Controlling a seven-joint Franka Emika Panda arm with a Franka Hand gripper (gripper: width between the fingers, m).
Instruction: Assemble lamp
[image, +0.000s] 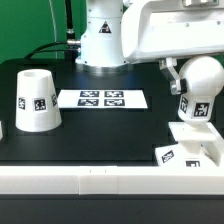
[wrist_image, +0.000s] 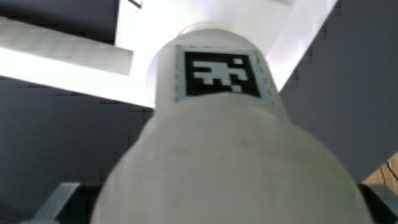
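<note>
- The shade (image: 35, 100) stands mouth-down on the black table (image: 110, 135), at the exterior view's left and well apart from everything else. Nothing touches it.
- The marker board (image: 100, 98) lies flat in the middle, towards the far side, with bare table all round it.
- The gripper (image: 180, 72) hangs at the exterior view's right, narrowed onto the bulb (image: 200, 88). In the wrist view the bulb (wrist_image: 222, 150) fills the gap between the fingers (wrist_image: 63, 205), so I judge it is gripped, though the contact itself is hidden.
- The bulb's long axis is close to upright, with one tagged face turned to the exterior camera and another to the left. Its lower end points straight down at the base.
- The base (image: 188, 148) sits flat near the front right edge of the table, directly under the bulb. The wrist view shows its pale square top (wrist_image: 71, 55) just beyond the bulb's far end.
- I cannot tell whether the bulb's end touches the base or is just above it.
- The coming move looks like a release of the bulb at the base.
- The table to the left of the base is free, but the white front rail (image: 110, 185) is close by.
</note>
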